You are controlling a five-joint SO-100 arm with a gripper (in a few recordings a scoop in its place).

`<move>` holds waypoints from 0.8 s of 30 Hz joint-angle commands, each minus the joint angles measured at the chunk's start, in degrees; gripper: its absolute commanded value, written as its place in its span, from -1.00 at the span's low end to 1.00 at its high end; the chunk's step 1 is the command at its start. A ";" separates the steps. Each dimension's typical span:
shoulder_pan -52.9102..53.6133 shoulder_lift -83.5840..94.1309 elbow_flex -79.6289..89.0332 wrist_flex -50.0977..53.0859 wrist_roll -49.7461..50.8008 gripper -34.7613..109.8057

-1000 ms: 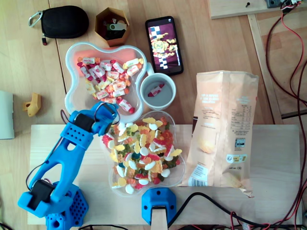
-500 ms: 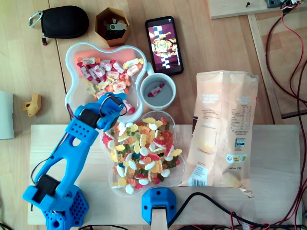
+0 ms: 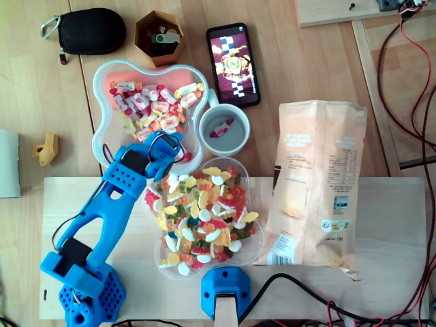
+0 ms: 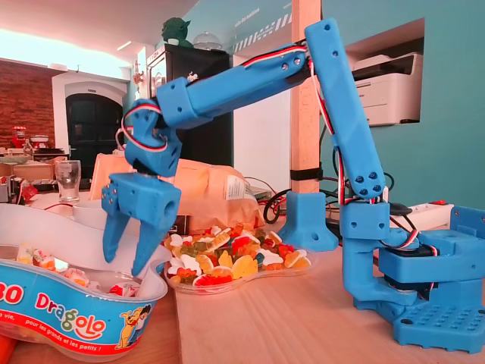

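Two fingers (image 4: 114,227) of the blue gripper (image 4: 123,265) stand apart with nothing between them. They point down into the white candy bowl (image 4: 68,318), tips just above the wrapped candies (image 4: 68,277).

In the overhead view the gripper (image 3: 165,145) sits over the lower right lobe of the white candy bowl (image 3: 101,102). The wrapped candies (image 3: 153,109) are spread over the middle and upper part of that bowl. I cannot tell whether the fingertips touch a candy.

- Gummies (image 3: 204,211): just below the white candy bowl, heaped and nearly touching its rim. They sit on the wooden board (image 3: 395,259).
- Grey mug (image 3: 221,129): touching the bowl's right side, with one wrapped candy inside.
- Brown hexagonal cup (image 3: 159,37): just above the bowl, holding small dark items.
- Phone (image 3: 234,65): above right of the bowl, screen lit, lying flat on the tabletop (image 3: 41,88).
- Black pouch (image 3: 88,30): above left of the bowl.
- Yellow piece (image 3: 45,148): left of the bowl, well apart from it.
- Snack bag (image 3: 317,184): far right of the bowl, beyond the mug, lying flat and half on the wooden board.
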 commanded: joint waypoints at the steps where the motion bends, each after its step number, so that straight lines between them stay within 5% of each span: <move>1: 0.97 0.97 -0.09 -0.26 0.70 -0.21; 24: 1.05 -3.96 -1.23 -0.26 0.70 -0.22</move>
